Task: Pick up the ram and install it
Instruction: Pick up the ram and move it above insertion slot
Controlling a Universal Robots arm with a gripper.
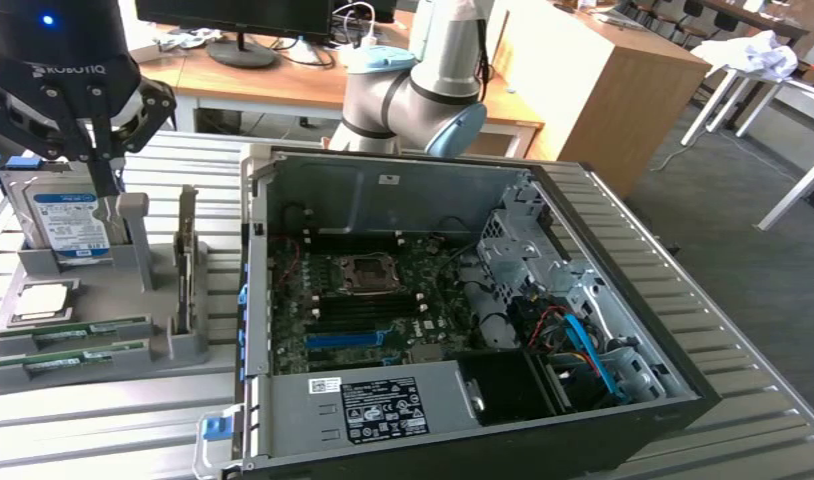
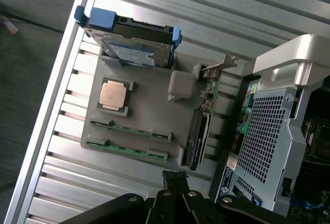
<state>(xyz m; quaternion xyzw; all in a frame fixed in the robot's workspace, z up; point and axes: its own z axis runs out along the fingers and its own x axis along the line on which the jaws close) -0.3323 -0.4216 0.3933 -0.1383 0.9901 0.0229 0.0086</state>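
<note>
An open desktop computer case (image 1: 367,195) lies on a slatted metal table (image 1: 100,420), seen from above. In the exterior view a grey parts holder (image 1: 180,345) sits at 9 o'clock from the case.

The ram (image 1: 80,330) (image 2: 131,128) is a long, thin green stick. It rests on its long edge in a slot of the holder, at 8 o'clock in the exterior view. A second ram stick (image 1: 63,360) (image 2: 126,150) lies just beside it in the neighbouring slot.

The holder also carries a square silver processor chip (image 1: 40,300) (image 2: 113,94). At 12 o'clock from the chip, a silver hard drive (image 1: 67,215) (image 2: 136,38) stands upright.

The black gripper (image 1: 107,185) (image 2: 175,175) hangs over the holder at 10 o'clock in the exterior view, well above the ram. Its fingers are pressed together and hold nothing.

The ram is likely light and stiff but fragile. Its faces carry small chips and its lower edge carries contacts, neither of which suit squeezing or scraping. The bare stretch of its upper edge between the slot's end blocks looks like the sensible place to grip, pinching across the thin board.

The gripper's body reads "ROBOTIQ". The hard drive's blue-and-white label and the white label (image 1: 380,408) at 6 o'clock inside the case carry print too small to read.
</note>
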